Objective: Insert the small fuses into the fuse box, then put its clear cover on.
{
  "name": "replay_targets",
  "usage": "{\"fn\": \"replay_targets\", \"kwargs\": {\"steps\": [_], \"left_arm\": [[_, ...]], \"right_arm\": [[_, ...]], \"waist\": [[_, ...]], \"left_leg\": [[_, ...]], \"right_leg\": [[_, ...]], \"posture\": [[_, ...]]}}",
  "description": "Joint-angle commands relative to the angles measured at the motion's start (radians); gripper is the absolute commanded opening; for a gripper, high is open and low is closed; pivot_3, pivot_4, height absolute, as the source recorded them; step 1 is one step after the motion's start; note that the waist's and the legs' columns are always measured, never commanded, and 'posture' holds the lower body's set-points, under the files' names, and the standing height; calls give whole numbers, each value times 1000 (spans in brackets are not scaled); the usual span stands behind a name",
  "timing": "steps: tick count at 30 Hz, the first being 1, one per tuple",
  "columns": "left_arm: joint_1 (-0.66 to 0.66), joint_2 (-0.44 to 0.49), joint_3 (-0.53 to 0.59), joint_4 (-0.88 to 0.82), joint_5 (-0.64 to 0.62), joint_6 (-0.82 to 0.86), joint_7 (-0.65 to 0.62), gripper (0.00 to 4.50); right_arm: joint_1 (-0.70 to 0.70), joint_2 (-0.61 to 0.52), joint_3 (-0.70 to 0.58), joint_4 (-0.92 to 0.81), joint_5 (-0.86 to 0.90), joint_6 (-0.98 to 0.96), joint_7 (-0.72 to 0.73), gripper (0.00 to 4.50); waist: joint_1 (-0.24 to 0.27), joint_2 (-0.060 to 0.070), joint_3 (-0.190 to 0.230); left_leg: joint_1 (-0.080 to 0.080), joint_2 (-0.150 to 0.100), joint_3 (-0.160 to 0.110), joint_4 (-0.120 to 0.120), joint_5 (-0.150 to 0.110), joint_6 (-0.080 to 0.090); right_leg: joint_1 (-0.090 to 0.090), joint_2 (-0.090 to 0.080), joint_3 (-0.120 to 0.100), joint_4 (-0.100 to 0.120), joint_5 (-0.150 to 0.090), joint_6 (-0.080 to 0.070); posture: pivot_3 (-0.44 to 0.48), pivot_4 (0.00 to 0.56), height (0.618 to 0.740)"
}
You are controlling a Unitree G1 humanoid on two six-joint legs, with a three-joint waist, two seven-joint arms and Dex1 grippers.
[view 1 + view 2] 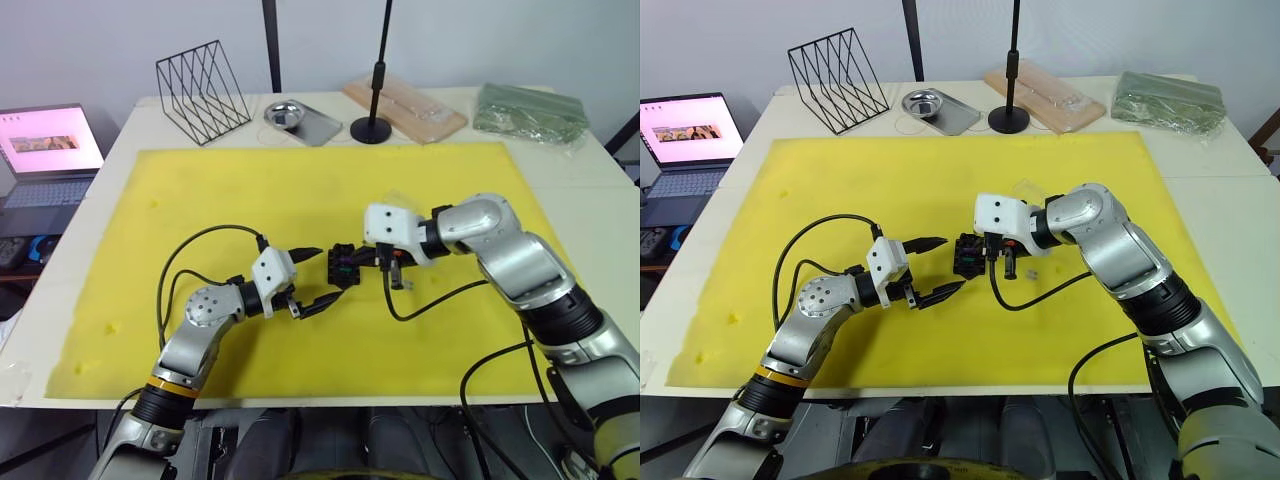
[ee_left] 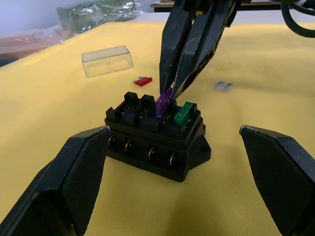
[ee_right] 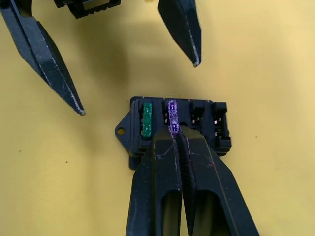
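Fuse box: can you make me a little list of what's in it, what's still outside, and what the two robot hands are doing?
fuse box: on yellow mat, two slots still empty
green fuse: seated in an end slot
purple fuse: pinched, going into next slot
right gripper: shut on purple fuse
left gripper: open, beside box
red fuse: loose on mat
grey fuse: loose on mat
clear cover: off, lying behind box
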Motion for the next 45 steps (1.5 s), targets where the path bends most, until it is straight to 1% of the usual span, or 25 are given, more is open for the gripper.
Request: {"fn": "replay_targets", "kwargs": {"steps": [1,10,19,29,40,43,45], "left_arm": [[-2,1,6,-5,4,-23,0,4456],[-7,-1,6,2,9,-27,0,4456],[-1,-2,5,-6,9,-25,2,4456],[-3,-2,6,-5,10,-24,6,4456],[10,0,5,-18,10,-24,11,4456],[11,2,5,-18,9,-25,9,4500],[9,1,5,-17,10,-26,8,4500]], "right_arm": [[-6,2,-9,-32,3,-6,2,0],[-13,12,-1,-8,-15,-28,-14,0],[-7,25,6,-4,-18,-4,-15,0],[2,2,33,18,-51,-21,9,0],[-10,19,11,47,-52,-42,-7,0],[-14,21,5,52,-49,-48,-8,688],[-18,24,-3,53,-43,-46,-7,1374]], "waist": [[0,0,0],[0,0,0],[-1,0,0],[0,0,0],[-1,0,0],[0,0,0],[-1,0,-1]], "left_leg": [[0,0,0,0,0,0],[0,0,0,0,0,0],[0,0,0,0,0,0],[0,0,0,0,0,0],[1,0,0,0,0,0],[1,0,0,0,0,0],[1,0,0,0,0,0]], "right_leg": [[0,0,0,0,0,0],[0,0,0,0,0,0],[0,0,0,0,0,0],[0,0,0,0,0,0],[1,0,0,0,0,0],[1,0,0,0,0,0],[1,0,0,0,0,0]], "posture": [[0,150,740],[0,150,740],[0,150,740],[0,150,740],[0,150,740],[0,150,740],[0,150,740]]}}
